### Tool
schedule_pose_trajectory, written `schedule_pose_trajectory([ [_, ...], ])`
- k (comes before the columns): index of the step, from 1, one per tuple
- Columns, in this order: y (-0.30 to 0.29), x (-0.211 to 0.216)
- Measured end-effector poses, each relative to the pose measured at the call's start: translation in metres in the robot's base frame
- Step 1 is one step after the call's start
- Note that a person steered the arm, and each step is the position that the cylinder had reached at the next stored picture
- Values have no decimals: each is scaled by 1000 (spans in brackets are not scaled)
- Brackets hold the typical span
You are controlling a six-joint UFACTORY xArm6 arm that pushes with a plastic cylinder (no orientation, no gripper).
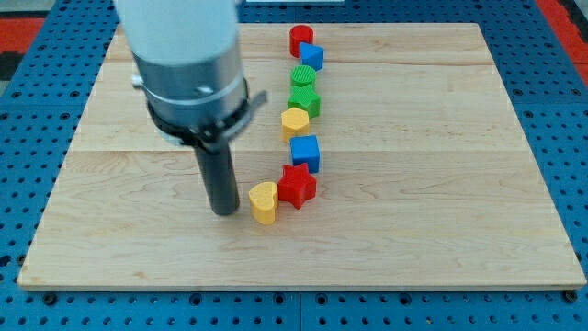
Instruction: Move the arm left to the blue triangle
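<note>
blue triangle (312, 56): small wedge near the view's top, touching the red cylinder (300, 39) | room: bare wooden board (441, 184) on both sides of the block column | column below: green blocks (304, 88), yellow block (295, 120), blue cube (305, 152), red star (297, 185), yellow heart (264, 202) | my tip (223, 211): a bare rod with nothing to clamp, just left of the yellow heart, well below the triangle

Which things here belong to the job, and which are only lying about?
Job: my tip; blue triangle.
Lying about: red cylinder; two green blocks; yellow hexagon; blue cube; red star; yellow heart.
</note>
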State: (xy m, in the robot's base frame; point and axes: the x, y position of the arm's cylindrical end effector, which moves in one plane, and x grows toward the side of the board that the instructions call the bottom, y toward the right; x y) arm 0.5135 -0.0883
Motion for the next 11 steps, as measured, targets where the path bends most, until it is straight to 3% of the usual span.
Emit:
schedule_pose_trajectory([
  [1, -5, -12],
  [2, -53, -56],
  [4, -115, -193],
  [5, -87, -264],
  [6, -57, -306],
  [7, -9, -295],
  [9, 31, -254],
  [11, 72, -251],
])
